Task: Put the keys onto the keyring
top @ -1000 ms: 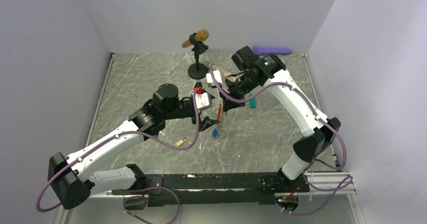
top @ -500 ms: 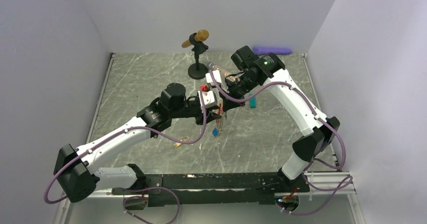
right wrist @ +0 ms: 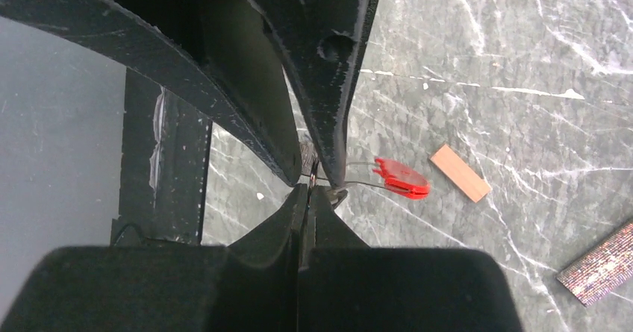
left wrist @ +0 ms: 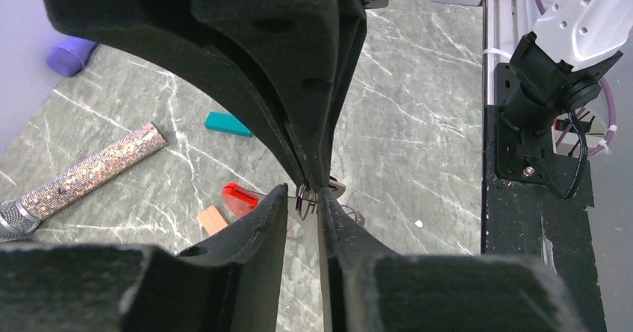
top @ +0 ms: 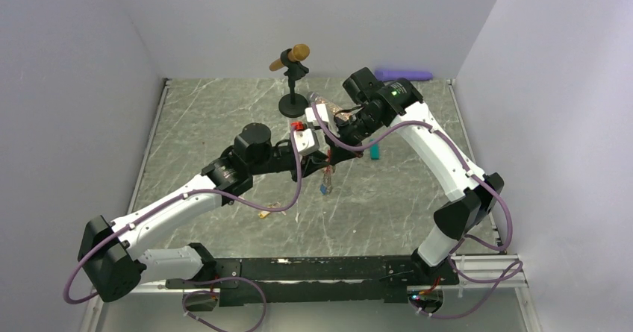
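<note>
The keyring hangs in the air over the middle of the table, its silvery coil [left wrist: 307, 200] pinched between both grippers. My right gripper [right wrist: 307, 187] is shut on the coil from one side. From the opposite side my left gripper [left wrist: 302, 195] has its jaws drawn in narrowly around the same coil. Below it the red clip [right wrist: 401, 177] dangles on a thin wire. In the top view both grippers meet, left [top: 324, 162] and right [top: 334, 147]. A blue-tagged key [top: 322, 190] shows just below them. A yellowish-tagged key [top: 265, 213] lies by the left arm's cable.
A tan wooden block [right wrist: 459, 171] lies near the red clip, and a teal block [left wrist: 228, 123] a little further off. A glittery tube [left wrist: 89, 171] rests on the marble top. A microphone on a black stand [top: 292, 86] is at the back, and a purple object [top: 403, 74] by the far wall.
My left arm has moved only a little beside the right gripper, and its jaws have closed in from wide open around the coil. The right arm has stayed still.
</note>
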Robot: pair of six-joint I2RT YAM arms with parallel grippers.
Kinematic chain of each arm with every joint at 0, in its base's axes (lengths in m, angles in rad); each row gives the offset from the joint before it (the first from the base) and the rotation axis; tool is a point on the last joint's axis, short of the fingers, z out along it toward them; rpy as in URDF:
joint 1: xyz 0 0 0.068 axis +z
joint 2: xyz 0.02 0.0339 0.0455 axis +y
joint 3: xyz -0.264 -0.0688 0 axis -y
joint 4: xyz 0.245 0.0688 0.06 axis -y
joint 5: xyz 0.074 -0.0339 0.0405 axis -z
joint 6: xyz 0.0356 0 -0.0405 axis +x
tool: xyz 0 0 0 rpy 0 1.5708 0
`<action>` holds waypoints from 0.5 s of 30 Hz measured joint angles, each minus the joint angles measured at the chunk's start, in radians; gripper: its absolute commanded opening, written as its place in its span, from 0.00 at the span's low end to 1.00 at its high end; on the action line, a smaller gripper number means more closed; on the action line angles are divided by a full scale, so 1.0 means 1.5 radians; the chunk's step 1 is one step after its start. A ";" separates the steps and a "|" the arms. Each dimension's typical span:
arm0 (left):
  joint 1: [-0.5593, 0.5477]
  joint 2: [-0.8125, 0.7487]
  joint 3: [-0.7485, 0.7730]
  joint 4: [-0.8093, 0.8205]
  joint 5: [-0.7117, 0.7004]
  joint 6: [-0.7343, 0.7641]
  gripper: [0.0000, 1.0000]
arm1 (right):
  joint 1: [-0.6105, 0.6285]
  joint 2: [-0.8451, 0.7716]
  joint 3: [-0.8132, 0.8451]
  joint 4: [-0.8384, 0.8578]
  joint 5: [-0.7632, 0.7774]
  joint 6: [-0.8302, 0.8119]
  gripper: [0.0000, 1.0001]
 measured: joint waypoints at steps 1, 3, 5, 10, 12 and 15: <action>0.000 0.000 0.000 0.001 0.001 -0.002 0.21 | 0.000 0.000 0.000 0.001 0.000 -0.001 0.00; 0.000 0.000 0.000 0.001 0.002 -0.005 0.16 | -0.001 0.000 0.000 0.000 0.001 -0.001 0.00; 0.000 0.000 0.000 0.001 0.002 -0.005 0.07 | -0.002 0.000 0.000 0.000 -0.001 0.000 0.00; 0.000 0.001 0.003 -0.008 0.002 -0.004 0.00 | -0.002 0.000 0.000 -0.001 -0.002 0.000 0.00; 0.000 0.002 0.005 -0.009 0.003 -0.005 0.00 | -0.002 0.000 0.000 0.000 -0.004 -0.001 0.00; 0.002 -0.002 -0.002 -0.002 -0.001 -0.017 0.00 | -0.002 -0.002 -0.007 0.004 -0.007 0.001 0.07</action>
